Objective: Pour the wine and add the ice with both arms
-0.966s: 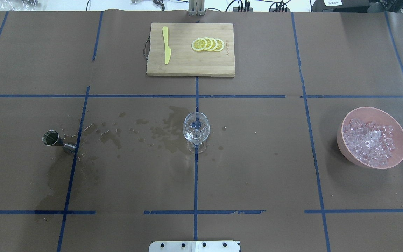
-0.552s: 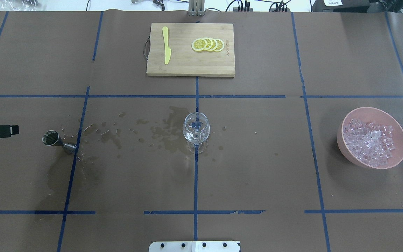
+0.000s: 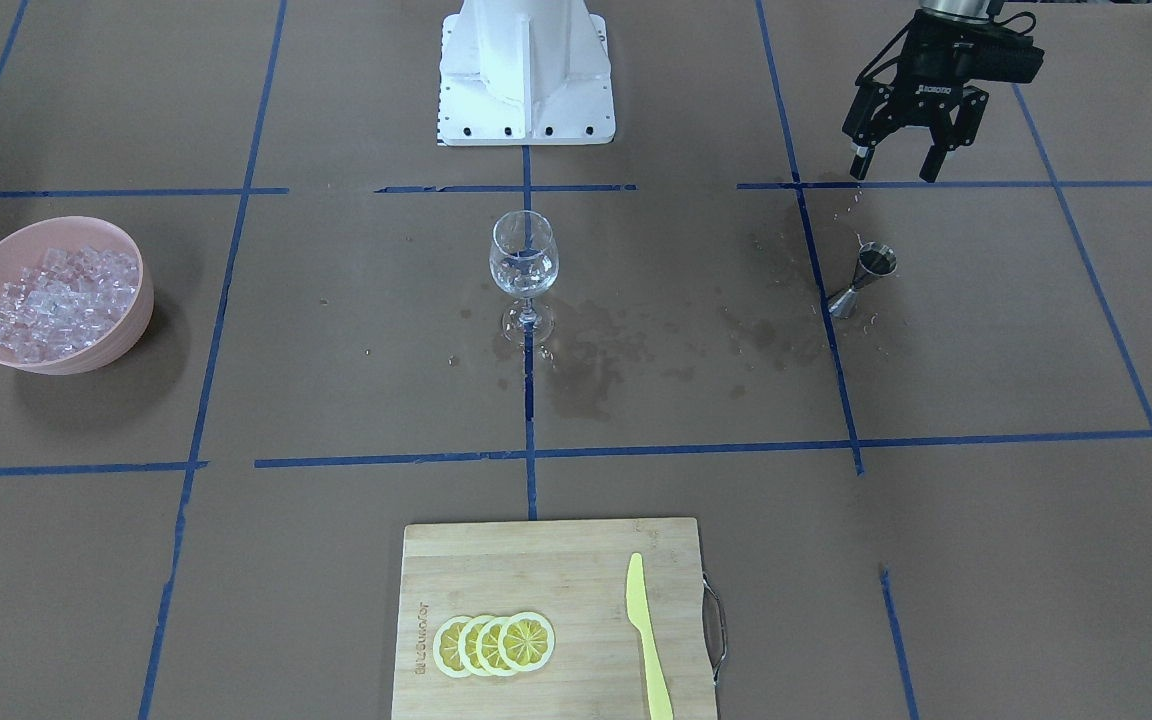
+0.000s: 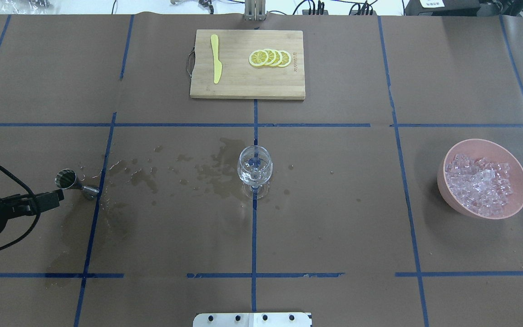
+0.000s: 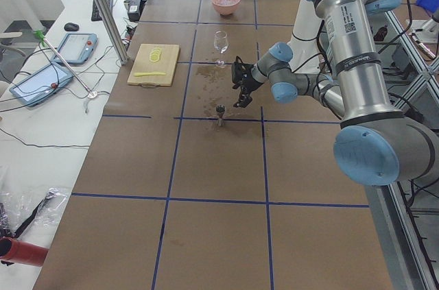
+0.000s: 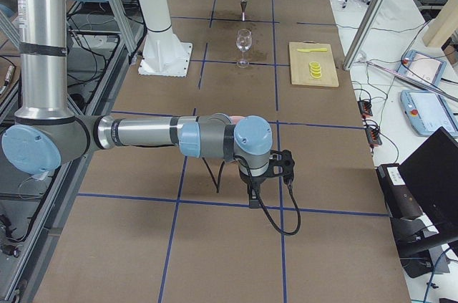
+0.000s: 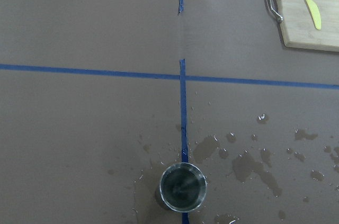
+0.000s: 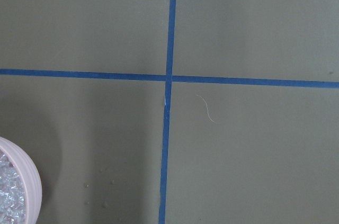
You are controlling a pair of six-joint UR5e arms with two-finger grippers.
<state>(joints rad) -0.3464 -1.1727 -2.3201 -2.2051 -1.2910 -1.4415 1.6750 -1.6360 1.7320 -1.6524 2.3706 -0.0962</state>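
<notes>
The black two-finger left gripper [image 3: 894,168] hangs empty with its jaws spread. It is above the table, a little to the robot's side of the small hourglass-shaped steel jigger [image 3: 864,278]. The jigger stands mouth-up on a blue tape line [image 7: 182,102] amid dark wet stains [image 3: 586,355] on the brown paper. The step in hand looks like picking up that jigger for the pour. To do it well, the arm should first centre the jaws over the narrow waist, which the left wrist view shows low in its frame rather than in the middle. It should then come straight down so that neither finger knocks the rim, and close only once the waist sits between the pads. Polished, possibly wet metal is likely to slip, so a firm, level hold matters. Whether the jigger holds liquid I cannot tell. The clear stemmed wine glass [image 3: 523,265] stands well apart at the table's centre with a little colourless wine [image 3: 521,272] in its bottom. The carry should therefore be slow and upright, with the tilt beginning only over the glass's rim. The clear ice [image 3: 54,295] cubes lie heaped in the round pink bowl [image 3: 131,325] at the far end. The right gripper [image 6: 252,199] hangs near it, and I cannot tell whether its jaws are apart.
</notes>
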